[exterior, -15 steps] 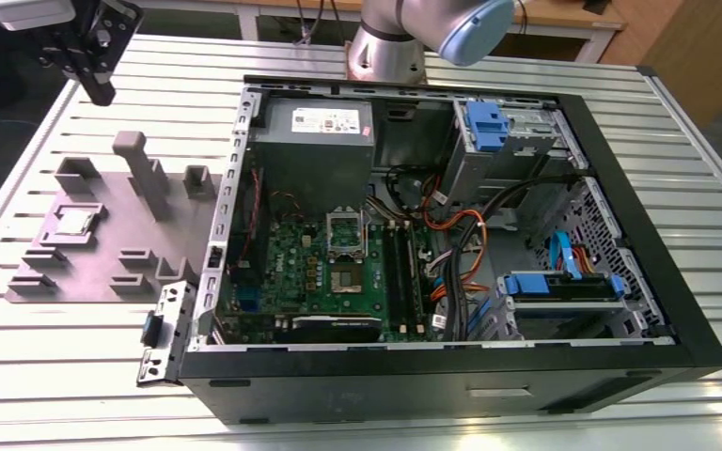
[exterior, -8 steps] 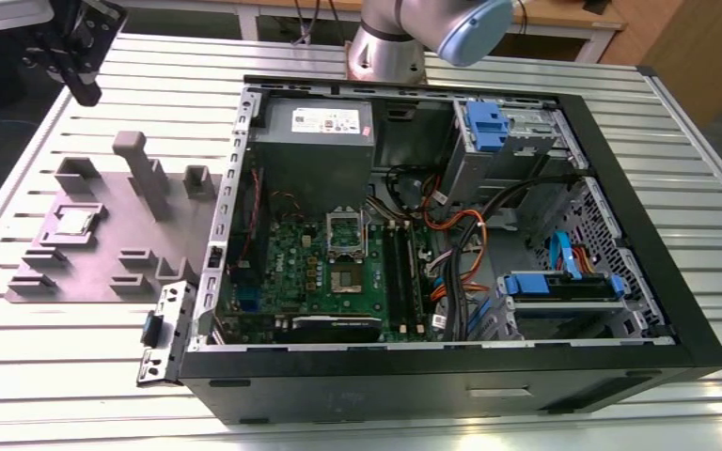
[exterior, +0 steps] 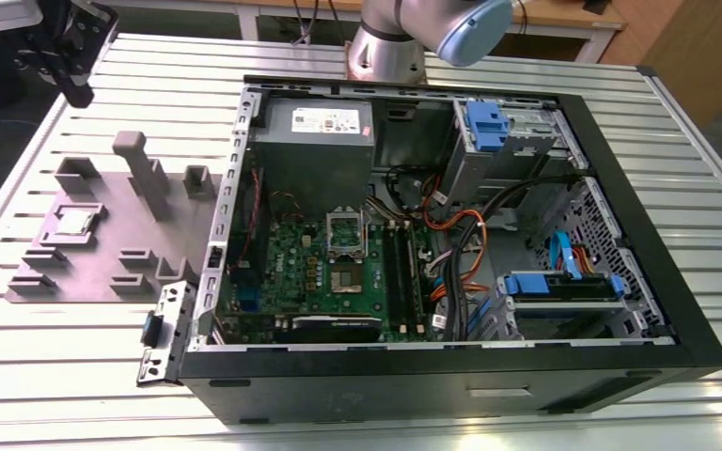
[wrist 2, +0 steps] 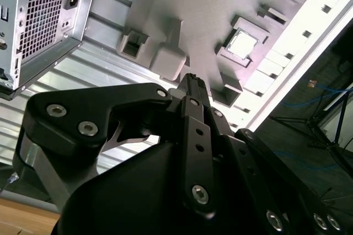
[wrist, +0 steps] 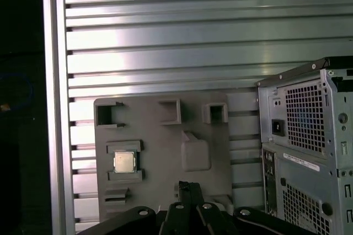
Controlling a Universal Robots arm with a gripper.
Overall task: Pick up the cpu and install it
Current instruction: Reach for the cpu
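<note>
The cpu (wrist: 124,161) sits in a pocket of the grey tray (wrist: 160,135) on the worktop (wrist: 193,53); the gripper (wrist: 187,186) (fingers pressed together, empty) hangs well above it.

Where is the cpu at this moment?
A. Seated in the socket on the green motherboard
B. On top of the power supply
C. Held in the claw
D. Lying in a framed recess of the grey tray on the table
D: the cpu lies flat in a square recess of the grey tray, outside the computer case, and the claw is not touching it.
</note>
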